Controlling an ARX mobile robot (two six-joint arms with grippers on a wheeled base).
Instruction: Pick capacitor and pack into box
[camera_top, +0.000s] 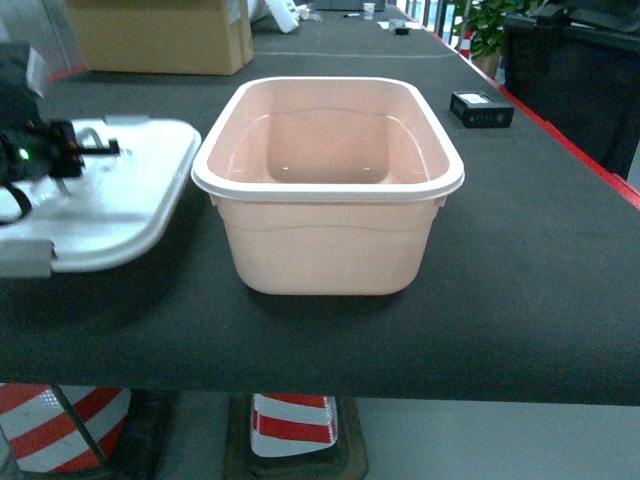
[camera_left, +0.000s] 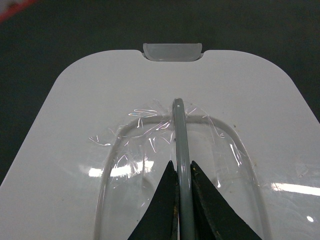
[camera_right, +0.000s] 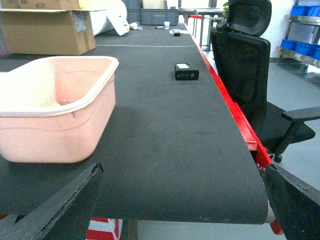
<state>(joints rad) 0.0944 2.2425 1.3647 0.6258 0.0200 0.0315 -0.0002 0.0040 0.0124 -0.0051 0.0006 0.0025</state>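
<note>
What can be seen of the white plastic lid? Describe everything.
The white plastic lid is a rounded rectangle lying flat on the black table, left of the open peach-pink plastic tub. It is glossy, with a raised oval ridge and a grey clip at its far edge. Clear film clings around its thin grey handle, which stands upright, pinched by the left gripper. Another grey clip shows at its near edge.

Cardboard carton (camera_top: 160, 35); small black device (camera_top: 481, 108), perhaps electronic; office chair (camera_right: 250, 60).
</note>
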